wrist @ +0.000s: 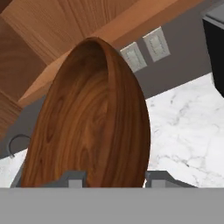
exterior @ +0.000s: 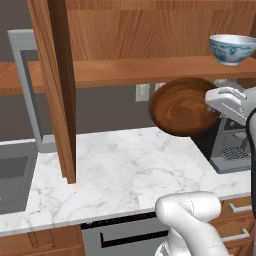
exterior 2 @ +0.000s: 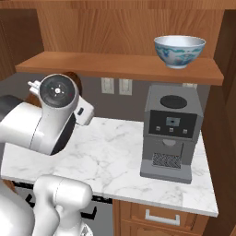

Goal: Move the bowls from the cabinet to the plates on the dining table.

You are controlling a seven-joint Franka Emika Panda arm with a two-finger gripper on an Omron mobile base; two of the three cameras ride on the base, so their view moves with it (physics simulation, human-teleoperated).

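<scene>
Marble counter (exterior 2: pixel 110 156) with the coffee machine on it

A boxy grey coffee machine with a black top (exterior 2: pixel 169 133) stands upright on the white grey-veined marble; two white wall outlets (exterior 2: pixel 116 86) sit on the grey wall behind, and a steel sink (exterior: pixel 14 175) lies at the counter's far left.

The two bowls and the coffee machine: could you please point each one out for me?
Wooden bowl (exterior: pixel 181 107), left base view, on its inner hollow.
Patterned bowl (exterior 2: pixel 179 51), right base view, on its outer side.
Coffee machine (exterior 2: pixel 171 133), right base view, on its grey front.
</scene>
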